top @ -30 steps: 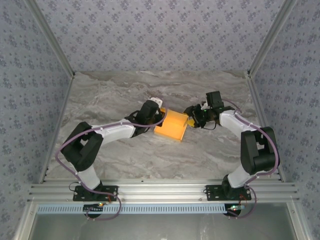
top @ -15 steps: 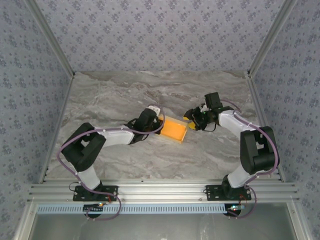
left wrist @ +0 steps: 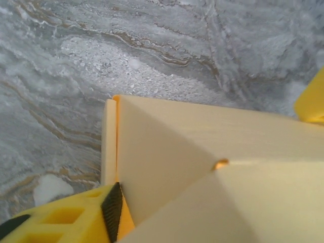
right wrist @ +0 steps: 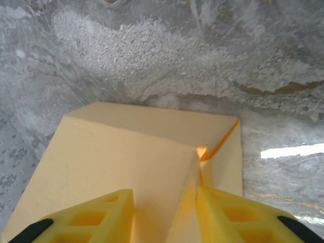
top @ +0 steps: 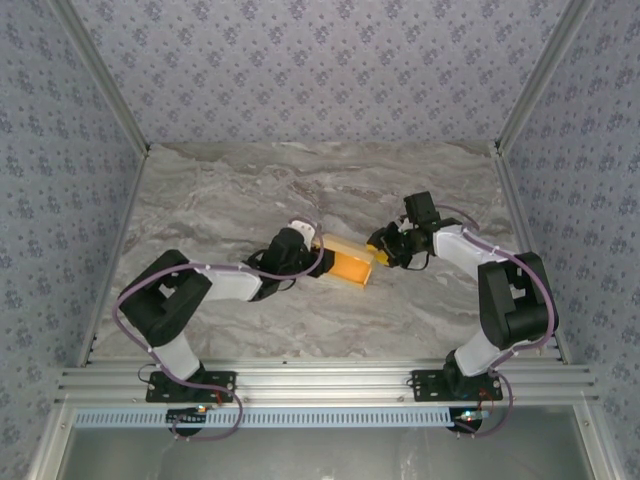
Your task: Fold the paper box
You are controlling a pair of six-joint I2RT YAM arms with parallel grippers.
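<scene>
Marble table (top: 220, 200), top view, with my two arms reaching in from the near edge. The paper box (top: 347, 266) lies near the middle of the table, directly between my two pincers. Its long axis runs roughly left to right, from one pincer to the other.

My left gripper (top: 312, 247) is at the box's left end. In the left wrist view one black pad (left wrist: 112, 205) sits against the end wall, and the other finger's yellow tip shows at the right edge, so these jaws are parted.

My right gripper (top: 383, 250) is at the box's right end. In the right wrist view its fingers (right wrist: 96, 217) stand apart, astride the corner fold and not clamped on it.

Both arms are equally close to the box. The coming pinch most likely depends on that right-end wall lying straight ahead between my right jaws, in line with the box's length.
</scene>
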